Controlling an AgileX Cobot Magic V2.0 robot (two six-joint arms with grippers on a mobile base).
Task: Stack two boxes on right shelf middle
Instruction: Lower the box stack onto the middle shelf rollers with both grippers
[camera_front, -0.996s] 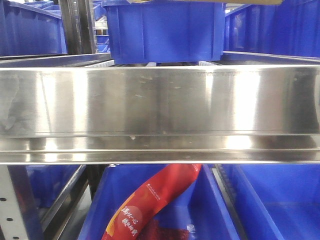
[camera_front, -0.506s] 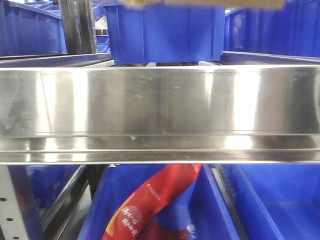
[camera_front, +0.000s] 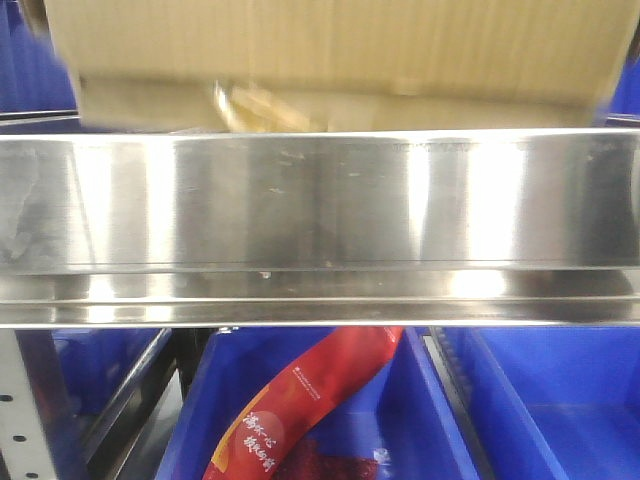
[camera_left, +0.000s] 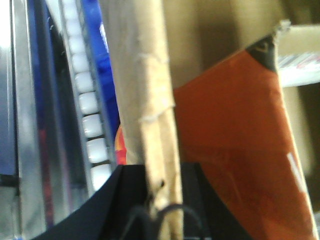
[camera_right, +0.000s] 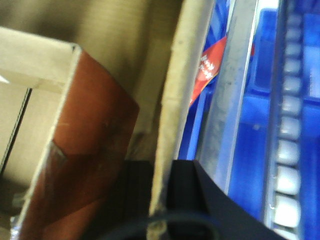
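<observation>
Above the wide steel front rail of the right shelf (camera_front: 320, 215), a plain brown cardboard box (camera_front: 330, 60) fills the top of the front view, blurred, its lower edge just over the rail top; contact cannot be told. Below the rail, a blue bin (camera_front: 330, 420) holds a red printed packet (camera_front: 300, 410), with another blue bin at right. Left wrist view: the left gripper (camera_left: 155, 200) is clamped on the box's side wall (camera_left: 150, 125), dark fingers either side of the cardboard edge, an orange-red item (camera_left: 235, 150) inside the box, white rollers (camera_left: 90, 115) at left. Right wrist view: the right gripper (camera_right: 162, 200) likewise pinches the opposite wall (camera_right: 172, 115), a reddish-brown item (camera_right: 85, 150) inside.
</observation>
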